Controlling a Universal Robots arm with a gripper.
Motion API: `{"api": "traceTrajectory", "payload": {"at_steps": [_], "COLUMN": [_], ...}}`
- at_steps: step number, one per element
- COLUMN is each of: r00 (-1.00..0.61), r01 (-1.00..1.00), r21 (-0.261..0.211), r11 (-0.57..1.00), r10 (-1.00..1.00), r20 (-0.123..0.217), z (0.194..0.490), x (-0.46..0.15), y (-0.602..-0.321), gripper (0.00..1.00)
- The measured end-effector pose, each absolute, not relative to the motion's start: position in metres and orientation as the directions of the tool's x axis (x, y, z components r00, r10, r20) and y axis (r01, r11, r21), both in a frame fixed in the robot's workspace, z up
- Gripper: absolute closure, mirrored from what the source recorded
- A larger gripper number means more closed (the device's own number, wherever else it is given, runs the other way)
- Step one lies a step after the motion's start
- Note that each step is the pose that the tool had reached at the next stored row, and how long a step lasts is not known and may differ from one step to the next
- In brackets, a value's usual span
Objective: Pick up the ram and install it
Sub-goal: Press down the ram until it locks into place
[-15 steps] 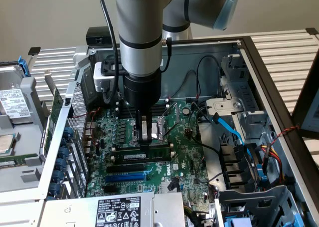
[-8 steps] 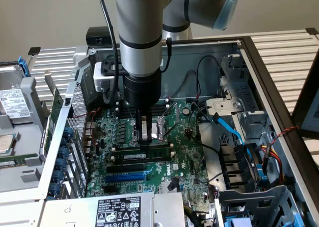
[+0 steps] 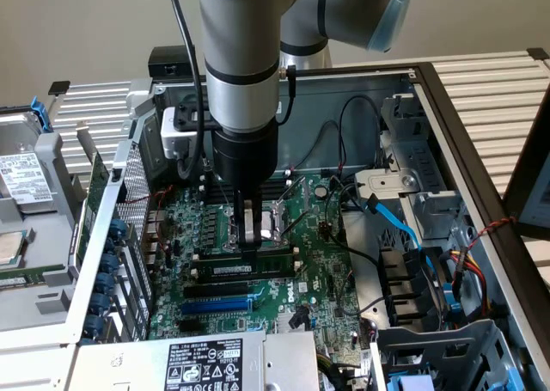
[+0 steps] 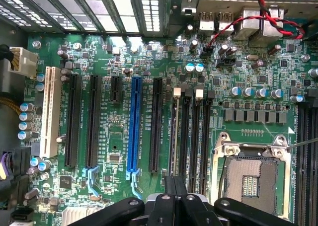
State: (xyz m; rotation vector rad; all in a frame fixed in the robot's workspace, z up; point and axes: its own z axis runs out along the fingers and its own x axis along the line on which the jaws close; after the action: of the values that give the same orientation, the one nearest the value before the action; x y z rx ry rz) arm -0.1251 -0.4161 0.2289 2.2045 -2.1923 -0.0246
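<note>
While low over the motherboard [image 3: 320, 266], one gripper [image 3: 249, 241] at one ram [image 3: 275, 256].

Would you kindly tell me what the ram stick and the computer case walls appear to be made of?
The ram looks like green fibreglass circuit board, matte, with a white paper-like label strip. The case wall looks like bare sheet steel, dull grey with stamped holes, though the exact metal is uncertain.

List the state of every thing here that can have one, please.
ram, on edge in a black memory slot, under the gripper; fully seated or not, cannot tell
gripper, lowered onto the ram
blue expansion slot, empty
CPU socket, bare, contacts showing
computer case, side open
</note>
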Motion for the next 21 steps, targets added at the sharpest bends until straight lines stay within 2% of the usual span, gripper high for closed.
{"api": "traceTrajectory", "payload": {"at_steps": [9,16,21], "r00": [0.006,0.004,0.004], "r01": [-1.000,-1.000,-1.000], "r21": [0.031,0.031,0.030], "r11": [-0.005,-0.004,-0.004], "r10": [-1.000,-1.000,-1.000], "r20": [0.011,0.011,0.008], "z": [0.226,0.254,0.259], "x": [-0.127,-0.127,-0.127], "y": [-0.416,-0.416,-0.416], "gripper": [0.90,0.90,0.90]}}
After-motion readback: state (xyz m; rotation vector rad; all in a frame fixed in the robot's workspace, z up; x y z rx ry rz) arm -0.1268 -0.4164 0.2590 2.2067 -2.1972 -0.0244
